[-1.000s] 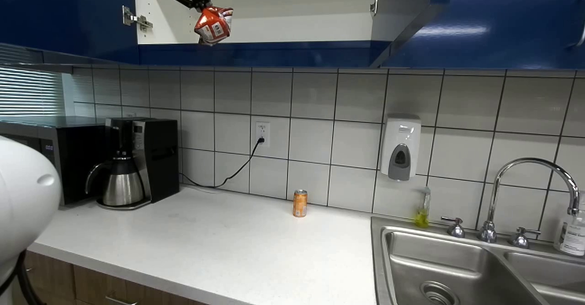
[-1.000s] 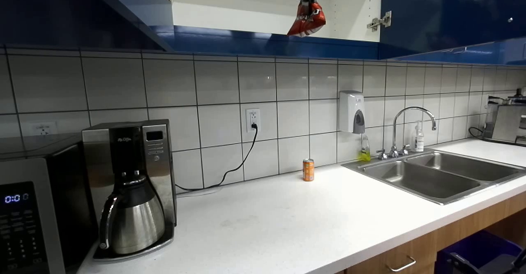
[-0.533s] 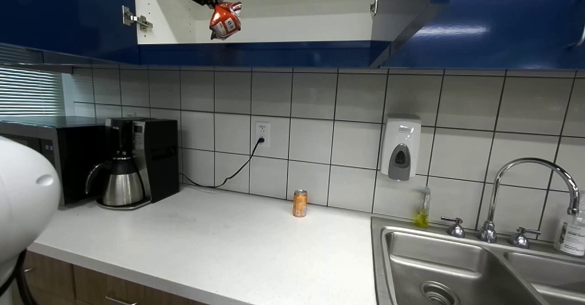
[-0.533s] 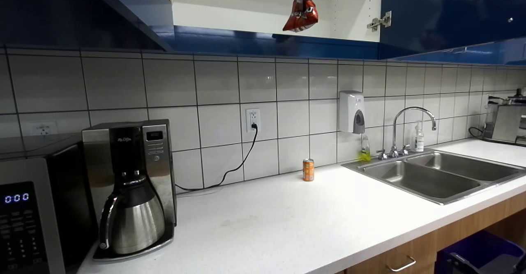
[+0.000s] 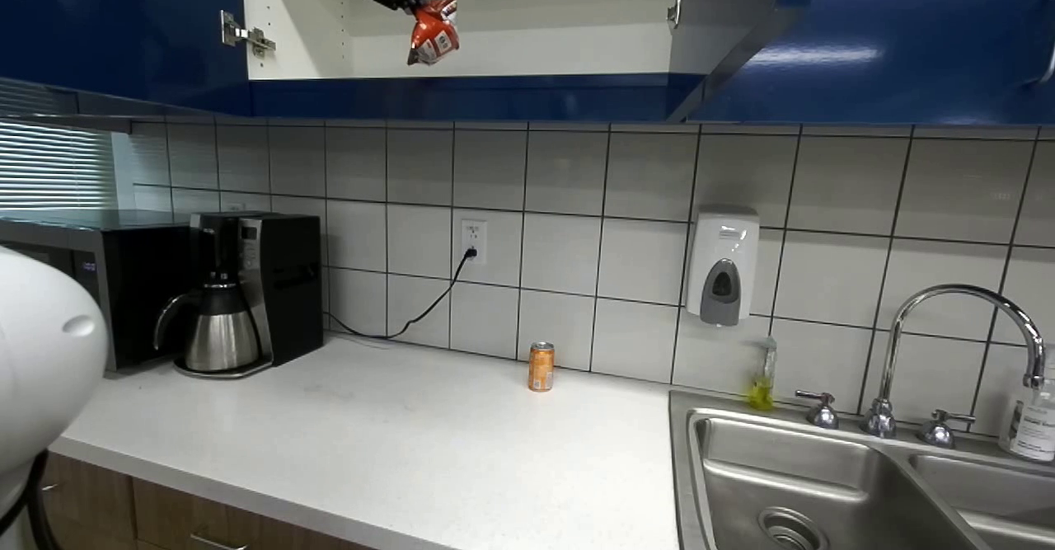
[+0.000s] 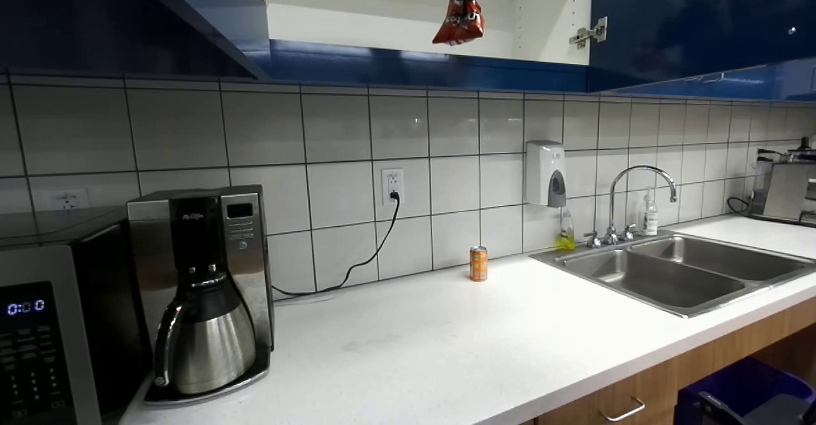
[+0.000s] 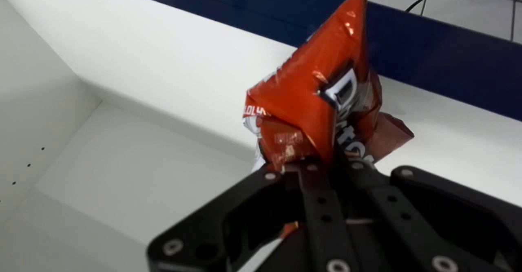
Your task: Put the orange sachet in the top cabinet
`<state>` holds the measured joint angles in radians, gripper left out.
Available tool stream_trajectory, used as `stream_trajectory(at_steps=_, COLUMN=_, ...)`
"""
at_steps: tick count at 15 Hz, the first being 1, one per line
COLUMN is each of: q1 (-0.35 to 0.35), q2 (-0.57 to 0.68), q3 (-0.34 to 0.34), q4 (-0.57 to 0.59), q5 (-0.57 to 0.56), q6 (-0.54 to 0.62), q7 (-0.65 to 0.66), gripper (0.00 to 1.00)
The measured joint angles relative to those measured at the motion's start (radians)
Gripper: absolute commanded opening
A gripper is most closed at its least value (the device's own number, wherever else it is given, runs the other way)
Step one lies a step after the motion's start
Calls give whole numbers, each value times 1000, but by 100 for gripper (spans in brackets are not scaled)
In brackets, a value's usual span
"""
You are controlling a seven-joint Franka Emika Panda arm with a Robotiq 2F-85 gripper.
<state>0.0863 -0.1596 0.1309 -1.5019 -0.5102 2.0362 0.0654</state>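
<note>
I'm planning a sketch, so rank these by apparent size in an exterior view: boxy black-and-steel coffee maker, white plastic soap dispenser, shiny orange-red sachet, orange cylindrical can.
Largest: coffee maker
Then: soap dispenser
Then: sachet
Smallest: can
Nearness may distort true proportions.

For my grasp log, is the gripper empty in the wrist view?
No, the gripper pinches the orange-red bag, much of which sticks out in front.

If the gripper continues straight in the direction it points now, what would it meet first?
The gripper points down with the orange sachet in its grasp; that sachet would probably meet the white cabinet floor first, though the blue front edge appears near that line and depth is unclear.
</note>
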Motion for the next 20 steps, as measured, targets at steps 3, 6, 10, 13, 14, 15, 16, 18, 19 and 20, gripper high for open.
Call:
stream_trajectory(at_steps=3, q1=-12, q2=29, q3=-19, q4=2, q5=-1, q6=69, q7=-1, gripper=2)
stream_trajectory(at_steps=6, q1=-21, q2=58, q3=-40, q4=2, q5=-1, q6=131, q7=-2, gripper=2)
stream_trajectory(at_steps=10, q1=-32, q2=96, q3=-67, q4=5, q5=-1, q6=197, q7=-3, gripper=2)
stream_trajectory(at_steps=13, q1=-38, q2=122, q3=-84, q4=11, q5=-1, q6=239, q7=-9, gripper=2)
stream_trajectory(at_steps=14, q1=-39, q2=130, q3=-89, q4=15, q5=-1, q6=249, q7=-11, gripper=2)
stream_trajectory(at_steps=15, q1=-40, q2=137, q3=-94, q4=20, q5=-1, q6=257, q7=-12, gripper=2)
stream_trajectory(at_steps=16, q1=-40, q2=144, q3=-100, q4=24, q5=-1, q6=268, q7=-13, gripper=2)
stream_trajectory(at_steps=18, q1=-41, q2=160, q3=-111, q4=32, q5=-1, q6=289, q7=-16, gripper=33)
stream_trajectory(at_steps=19, q1=-41, q2=167, q3=-116, q4=36, q5=0, q6=298, q7=-19, gripper=40)
stream_trajectory(at_steps=20, q1=-41, q2=174, q3=-119, q4=40, q5=0, q6=303, q7=-21, gripper=47)
